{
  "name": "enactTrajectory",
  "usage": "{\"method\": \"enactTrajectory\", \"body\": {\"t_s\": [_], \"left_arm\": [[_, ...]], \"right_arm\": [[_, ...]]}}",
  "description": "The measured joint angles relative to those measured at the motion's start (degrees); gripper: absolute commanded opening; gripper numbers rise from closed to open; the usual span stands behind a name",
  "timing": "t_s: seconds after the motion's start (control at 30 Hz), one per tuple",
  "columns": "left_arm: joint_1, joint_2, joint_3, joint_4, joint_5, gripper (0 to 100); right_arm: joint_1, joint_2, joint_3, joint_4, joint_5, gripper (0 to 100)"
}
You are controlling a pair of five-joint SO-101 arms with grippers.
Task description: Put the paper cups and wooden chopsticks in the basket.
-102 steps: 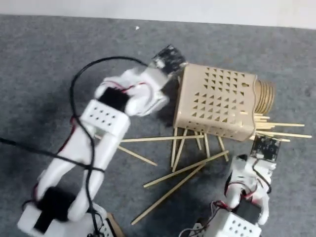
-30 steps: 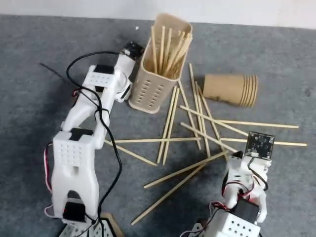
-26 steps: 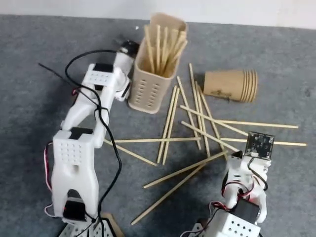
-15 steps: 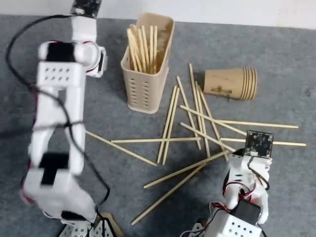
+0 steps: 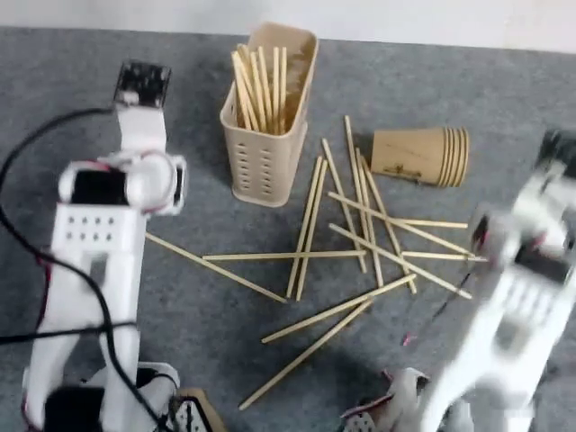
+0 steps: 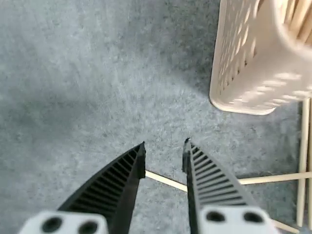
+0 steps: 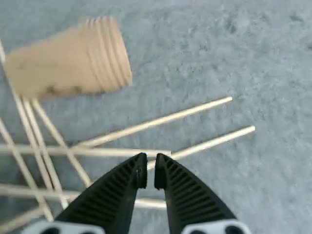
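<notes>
Chopsticks (image 5: 261, 256) lie scattered on the grey mat (image 5: 504, 81); more stand in the upright basket (image 5: 261, 166). A stack of cups (image 5: 420, 155) lies on its side near the basket, not touching it. The left gripper (image 6: 164, 156) hangs beside the basket, jaws slightly apart, empty. The right gripper (image 7: 146, 171) hangs over loose chopsticks near the cups, jaws all but together, empty.

HIGH VIEW: The right arm (image 5: 526, 297) is a blur at four o'clock, its joints unreadable and its base cut by the bottom edge. At twelve o'clock the basket (image 5: 261, 166) wall hides the lower ends of the chopsticks (image 5: 261, 90) standing inside.

LEFT WRIST VIEW: The basket runs off the frame, and the left gripper (image 6: 165, 145) fingers cover part of a loose chopstick (image 6: 165, 180).

RIGHT WRIST VIEW: The paper cups (image 7: 68, 56) are blurred.
</notes>
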Motion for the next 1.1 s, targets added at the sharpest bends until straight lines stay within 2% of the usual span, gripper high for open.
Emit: {"method": "enactTrajectory", "body": {"t_s": [0.2,0.37,0.57,0.77,0.9,0.97,1.1], "left_arm": [[0.18,-9.49,21.80,-17.23,0.00,16],[0.09,-11.78,27.52,-22.68,-1.41,16],[0.00,-11.78,28.22,-23.12,-1.76,16],[0.09,-11.78,28.75,-23.21,-1.76,16],[0.00,-11.78,28.75,-23.21,-1.76,16],[0.09,-11.78,28.75,-23.38,-1.76,16],[0.00,-11.78,29.45,-24.53,-1.76,16]], "right_arm": [[-6.07,38.59,-36.75,11.52,-6.33,28.1],[-11.78,61.54,-68.13,21.36,-8.35,29.0],[-12.66,82.46,-97.93,23.65,-10.02,29.0],[-12.48,96.09,-114.64,22.95,-10.99,29.0],[-12.40,99.96,-116.75,24.53,-11.08,28.3],[-12.40,100.22,-116.92,25.49,-11.08,23.3],[-12.40,100.48,-119.30,28.92,-9.05,6.8]]}}
